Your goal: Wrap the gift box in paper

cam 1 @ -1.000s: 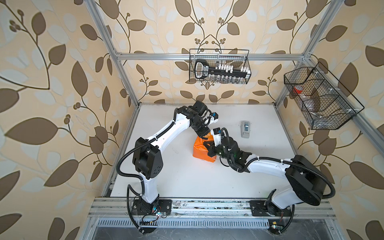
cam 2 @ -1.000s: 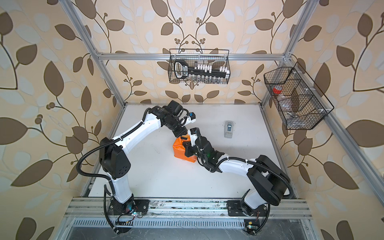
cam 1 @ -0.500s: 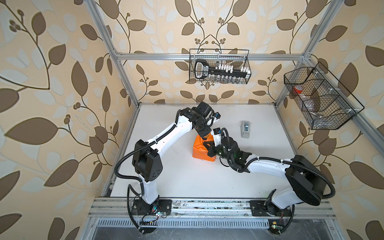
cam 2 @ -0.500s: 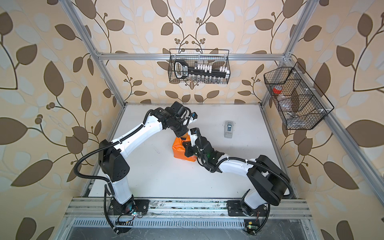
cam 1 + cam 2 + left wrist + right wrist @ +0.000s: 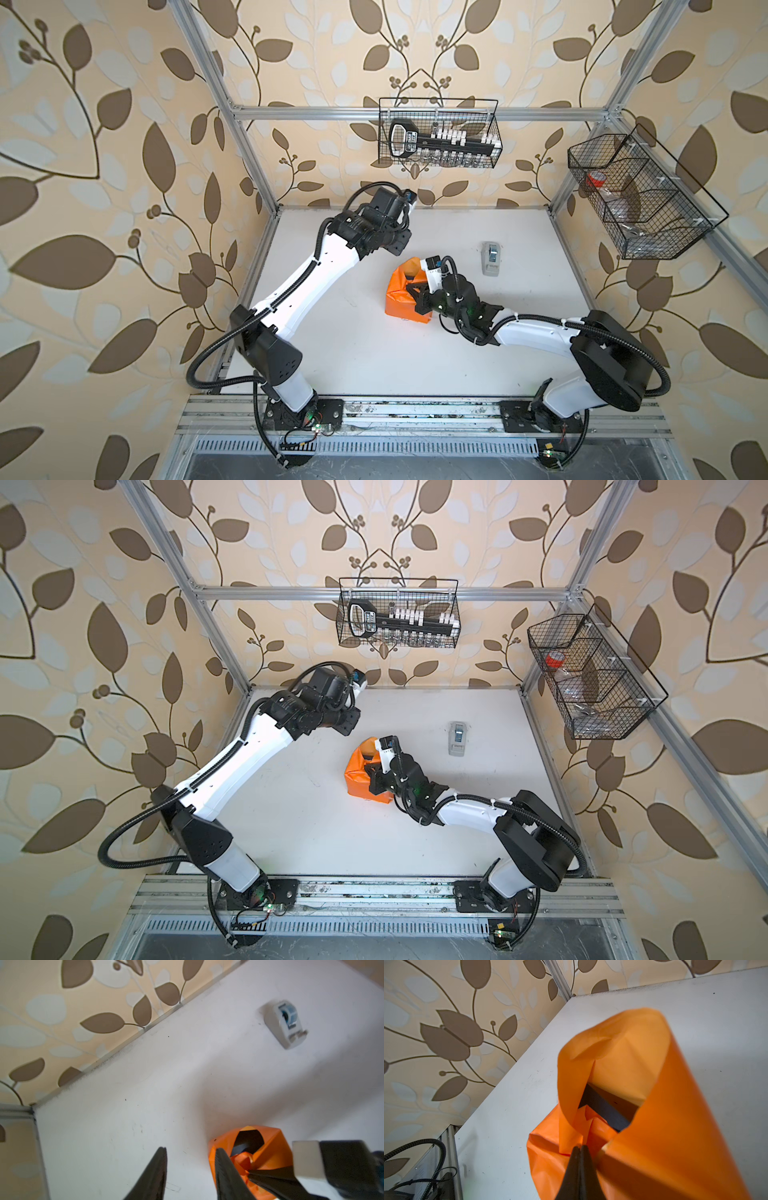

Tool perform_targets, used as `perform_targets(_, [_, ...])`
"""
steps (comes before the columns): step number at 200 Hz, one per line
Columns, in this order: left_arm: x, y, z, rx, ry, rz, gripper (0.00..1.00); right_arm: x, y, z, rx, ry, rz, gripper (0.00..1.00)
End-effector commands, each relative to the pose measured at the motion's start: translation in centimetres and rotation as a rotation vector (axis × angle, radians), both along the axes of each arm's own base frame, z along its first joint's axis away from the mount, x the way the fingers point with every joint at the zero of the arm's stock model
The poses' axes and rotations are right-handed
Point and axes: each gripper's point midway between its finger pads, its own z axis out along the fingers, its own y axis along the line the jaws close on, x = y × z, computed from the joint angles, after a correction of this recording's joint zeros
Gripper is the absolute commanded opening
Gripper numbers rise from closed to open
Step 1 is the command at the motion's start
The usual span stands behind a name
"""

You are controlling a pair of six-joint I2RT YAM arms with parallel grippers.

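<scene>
At gift box (image 5: 604, 1105) open end: right end effector (image 5: 579, 1148) nearer, pressed together against paper (image 5: 401, 297) fold; left end effector (image 5: 190, 1149) spread, empty, apart.

Both top views: stereo head high over the front rail (image 5: 415, 409), facing down and toward the back wall (image 5: 332, 54), far out. Whole table (image 5: 353, 353) fits, paper (image 5: 399, 297) (image 5: 357, 775) near frame centre, coverage nearly identical.
Left wrist cam: mid-range, looks past the left gripper (image 5: 190, 1149) obliquely across the table to the wall; catches the tape dispenser (image 5: 285, 1022) and the paper (image 5: 276, 1153).
Right wrist cam: very close, sighting along the right gripper (image 5: 579, 1147); paper (image 5: 675, 1126) fills much of it.
All four share the paper.
</scene>
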Motion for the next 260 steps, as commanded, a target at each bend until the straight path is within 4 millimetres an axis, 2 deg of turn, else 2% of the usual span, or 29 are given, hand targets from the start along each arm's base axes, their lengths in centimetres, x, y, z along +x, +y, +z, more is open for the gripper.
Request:
perform_targets(1, [-3.3, 1.6, -3.7, -0.142, 0.189, 0.155, 0.31, -1.8, -1.6, -5.3, -0.129, 0.123, 0.006, 0.02])
perform_targets(15, [-4.7, 1.3, -6.1, -0.205, 0.255, 0.171, 0.26, -1.8, -1.6, -5.2, -0.123, 0.124, 0.006, 0.02])
perform_targets(18, [-5.1, 1.4, -5.7, -0.232, 0.245, 0.169, 0.26, -1.9, -1.5, -5.2, -0.123, 0.123, 0.007, 0.02])
perform_targets(46, [-6.4, -0.1, -7.9, -0.327, 0.324, 0.138, 0.22, -1.9, -1.6, -4.8, -0.114, 0.118, 0.008, 0.02])
perform_targets(72, [-6.2, -1.3, -9.0, -0.373, 0.369, 0.136, 0.19, -1.9, -1.6, -4.4, -0.107, 0.113, 0.007, 0.02])
perform_targets(101, [-5.8, -2.4, -9.2, -0.426, 0.384, 0.122, 0.18, -2.0, -1.8, -4.3, -0.106, 0.111, 0.003, 0.02])
perform_targets(104, [-5.6, -2.7, -10.1, -0.419, 0.408, 0.125, 0.18, -2.0, -1.8, -4.2, -0.105, 0.111, 0.004, 0.02])
perform_targets(131, [-5.7, -3.9, -11.8, -0.46, 0.468, 0.122, 0.18, -2.0, -1.7, -4.0, -0.098, 0.109, 0.005, 0.02])
perform_targets(168, [-6.0, -4.0, -13.6, -0.48, 0.504, 0.152, 0.16, -2.3, -1.8, -3.1, -0.084, 0.096, 0.014, 0.02])
perform_targets(219, [-6.9, -4.8, -13.6, -0.559, 0.535, 0.131, 0.16, -2.8, -2.1, -0.7, -0.053, 0.065, 0.027, 0.03])
perform_targets(241, [-7.4, -4.9, -14.7, -0.553, 0.566, 0.136, 0.16, -3.2, -2.6, 1.3, -0.042, 0.028, 0.027, 0.05])
perform_targets(260, [-7.8, -4.8, -15.7, -0.539, 0.583, 0.146, 0.16, -3.0, -3.5, 3.9, -0.026, -0.011, 0.018, 0.09])
